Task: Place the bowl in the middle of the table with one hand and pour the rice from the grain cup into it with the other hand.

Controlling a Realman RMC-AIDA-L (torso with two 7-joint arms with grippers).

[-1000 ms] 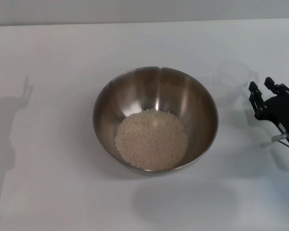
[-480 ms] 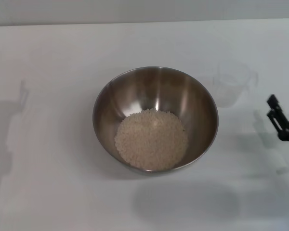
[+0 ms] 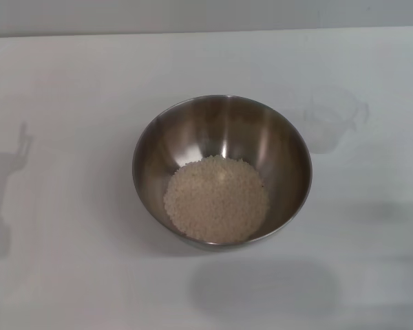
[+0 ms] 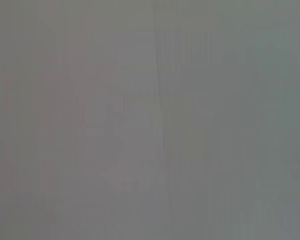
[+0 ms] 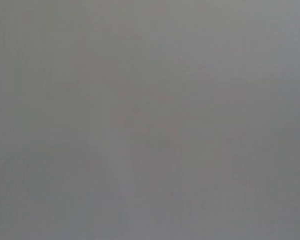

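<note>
The bowl (image 3: 221, 172) sits about in the middle of the white bench (image 3: 76, 82), upright, its shiny steel inside catching the light along the far wall. The rice (image 3: 217, 199) lies in it as a flat, pale heap that covers the bottom and leans a little toward the near side. Beyond the bowl and off to the robot's right stands the grain cup (image 3: 332, 124), upright on the bench, near the bowl's rim but not touching it; it is so clear that it barely shows against the white top, and I cannot make out any grains in it, with its small lip or handle poking out on the side away from the bowl. A soft dark shadow falls on the bench in front of the bowl, and a fainter shadow with a thin upright spike lies along the bench's left edge. Neither hand can be seen from the head view: the left hand and the right hand are both outside what shows there; the left one is open, but I cannot tell whether the right one is spread or pressed together. Both wrist views give only a flat grey blur with nothing in it that I can name
</note>
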